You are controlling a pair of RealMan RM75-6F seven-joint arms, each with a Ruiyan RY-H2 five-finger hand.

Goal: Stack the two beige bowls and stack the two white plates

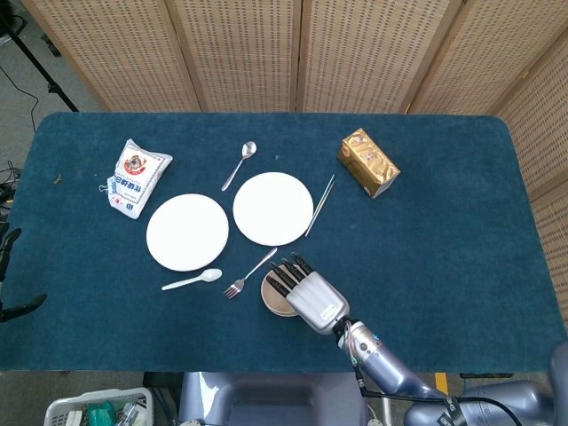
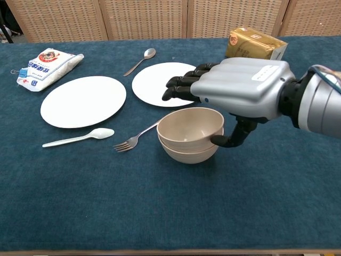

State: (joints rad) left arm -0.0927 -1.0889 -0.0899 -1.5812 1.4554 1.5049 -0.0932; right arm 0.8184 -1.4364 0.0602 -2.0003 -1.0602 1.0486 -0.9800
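Well left of the right hand [image 2: 224,88], one plate [image 2: 83,100] is lying apart from the second plate [image 2: 160,81], which is sitting just beyond the fingertips [image 2: 171,89]. The bowls [image 2: 190,134] are sitting nested directly beneath that hand, which is hovering with fingers spread, gripping nothing. Bowl stacking looks done; next comes taking one plate by its rim and lifting it onto the other.

Right hand [image 2: 234,90]: silver-grey shell, black fingers [image 2: 178,88], white label; glossy grey forearm.

Right hand [image 1: 307,294] above stacked bowls [image 1: 273,297]
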